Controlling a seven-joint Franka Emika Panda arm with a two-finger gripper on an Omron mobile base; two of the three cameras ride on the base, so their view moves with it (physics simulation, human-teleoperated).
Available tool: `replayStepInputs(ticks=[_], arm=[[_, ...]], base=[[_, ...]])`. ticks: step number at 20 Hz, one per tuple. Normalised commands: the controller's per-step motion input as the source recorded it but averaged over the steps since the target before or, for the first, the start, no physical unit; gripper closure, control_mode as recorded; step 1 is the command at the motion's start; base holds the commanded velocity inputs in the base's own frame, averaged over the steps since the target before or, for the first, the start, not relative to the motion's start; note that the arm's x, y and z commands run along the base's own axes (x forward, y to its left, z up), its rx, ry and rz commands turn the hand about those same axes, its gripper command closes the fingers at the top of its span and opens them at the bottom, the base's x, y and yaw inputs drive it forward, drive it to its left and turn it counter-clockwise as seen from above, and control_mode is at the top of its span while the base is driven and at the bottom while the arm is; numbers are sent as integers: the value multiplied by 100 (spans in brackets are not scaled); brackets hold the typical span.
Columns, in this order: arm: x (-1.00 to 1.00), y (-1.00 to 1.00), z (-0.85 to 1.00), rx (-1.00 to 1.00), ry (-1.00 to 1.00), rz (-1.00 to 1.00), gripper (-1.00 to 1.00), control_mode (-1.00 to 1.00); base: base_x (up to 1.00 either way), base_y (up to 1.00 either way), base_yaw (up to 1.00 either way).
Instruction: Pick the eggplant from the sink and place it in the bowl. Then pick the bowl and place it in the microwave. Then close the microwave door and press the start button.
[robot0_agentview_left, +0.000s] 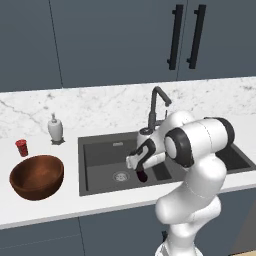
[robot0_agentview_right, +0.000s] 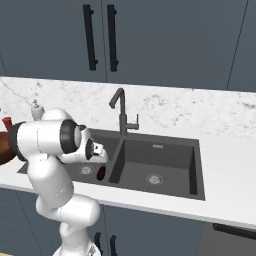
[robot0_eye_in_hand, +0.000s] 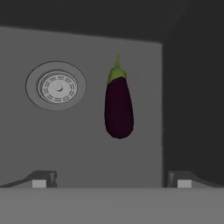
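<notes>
Two finger tips of the gripper (robot0_eye_in_hand: 111, 179) stand wide apart, holding nothing, above the eggplant (robot0_eye_in_hand: 118, 107), which lies on the floor of the sink (robot0_agentview_left: 100, 150) beside the round drain (robot0_eye_in_hand: 55, 85); the bowl (robot0_agentview_left: 37, 176) sits on the counter (robot0_agentview_left: 100, 202) to the left

Purple eggplant (robot0_eye_in_hand: 118, 107) (green cap) on sink (robot0_eye_in_hand: 78, 144) floor.

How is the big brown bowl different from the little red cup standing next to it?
The bowl is wide, round and reddish-brown; the red cup is narrow, upright and bright red. The bowl is far bigger than the cup and sits nearer the counter's front edge. Both stand on the white counter, left of the sink.
</notes>
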Motion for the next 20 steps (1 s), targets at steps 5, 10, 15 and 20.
replayStepInputs(ticks=[5,10,15,20], arm=[[37,0,-26,0,-1,0,-100,-100],[46,0,-23,0,-2,0,-100,-100],[24,0,-32,0,0,0,-100,-100],[1,-1,-49,0,1,0,-100,-100]], base=[[0,0,0],[0,0,0],[0,0,0],[0,0,0]])
